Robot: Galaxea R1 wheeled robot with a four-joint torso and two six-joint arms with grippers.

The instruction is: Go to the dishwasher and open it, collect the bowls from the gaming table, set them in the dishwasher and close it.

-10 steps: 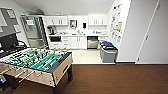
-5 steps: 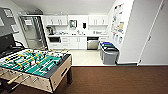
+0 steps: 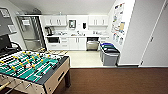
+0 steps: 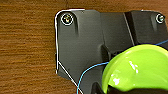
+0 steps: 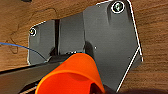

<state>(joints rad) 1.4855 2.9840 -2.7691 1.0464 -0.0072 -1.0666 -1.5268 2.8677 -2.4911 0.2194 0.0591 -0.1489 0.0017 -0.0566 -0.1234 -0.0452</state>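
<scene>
Stainless-steel-fronted dishwasher (image 3: 92, 45) sits shut at the far counter | view has closed in since a second ago: robot moving ahead toward it | glossy lime-green bowl (image 4: 140, 70) at left wrist, orange cup (image 5: 72, 75) at right; grips cannot be told.

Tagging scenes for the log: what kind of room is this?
Likely an office break room with a kitchenette: white cabinets and counter along the far wall, a stainless dishwasher, waste bins, and a table-football table in front.
</scene>
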